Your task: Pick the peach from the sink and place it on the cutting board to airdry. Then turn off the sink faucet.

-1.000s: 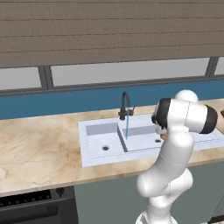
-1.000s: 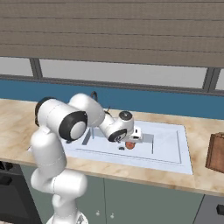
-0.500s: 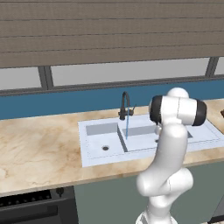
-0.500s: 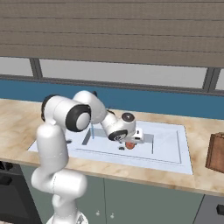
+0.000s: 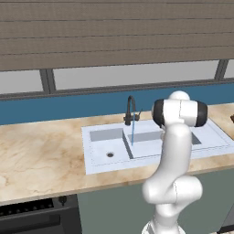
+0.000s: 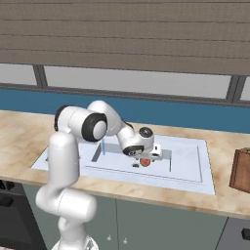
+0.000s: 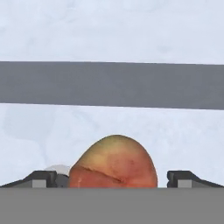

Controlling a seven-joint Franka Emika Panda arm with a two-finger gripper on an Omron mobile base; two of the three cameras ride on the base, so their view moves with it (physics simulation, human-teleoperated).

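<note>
Now: hand (image 7: 113,177) low over the peach (image 7: 114,162)
Fingers spread wide, peach between them, inside the sink (image 6: 188,168).

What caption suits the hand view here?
Open gripper straddling the peach on the white sink floor, a fingertip on either side, not yet closed.

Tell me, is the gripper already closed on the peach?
No, in the hand view the peach sits between the two fingertips of the gripper, with clear gaps on both sides.
</note>
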